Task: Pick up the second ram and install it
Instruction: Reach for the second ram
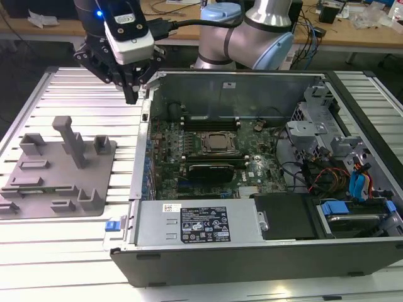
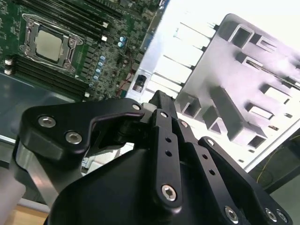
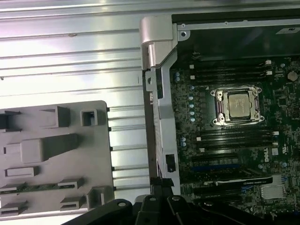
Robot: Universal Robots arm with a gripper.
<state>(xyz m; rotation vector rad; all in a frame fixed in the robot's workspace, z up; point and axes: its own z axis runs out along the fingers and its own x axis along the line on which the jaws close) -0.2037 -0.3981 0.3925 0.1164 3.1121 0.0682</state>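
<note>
A slim green stick, the second ram (image 3: 33,187), lies flat in a slot of the grey fixture plate (image 1: 60,189) on the exterior view's left. My gripper (image 1: 131,94) hangs above the slatted table, between the plate's far corner and the open computer case's wall (image 1: 143,157). Its black fingers (image 2: 161,122) stand close together with nothing between them. In the first wrist view the gripper (image 3: 159,204) sits over the case wall, well apart from the ram. The motherboard's dark memory slots (image 3: 232,74) flank the silver CPU socket (image 3: 236,105).
The fixture plate carries several grey blocks and a tall post (image 1: 70,139). The open case holds a black card (image 1: 211,168), a power supply (image 1: 198,223), cables and drive bays (image 1: 352,182). The arm's thick grey joints stand behind the case. Slatted table (image 1: 82,88) lies around the fixture.
</note>
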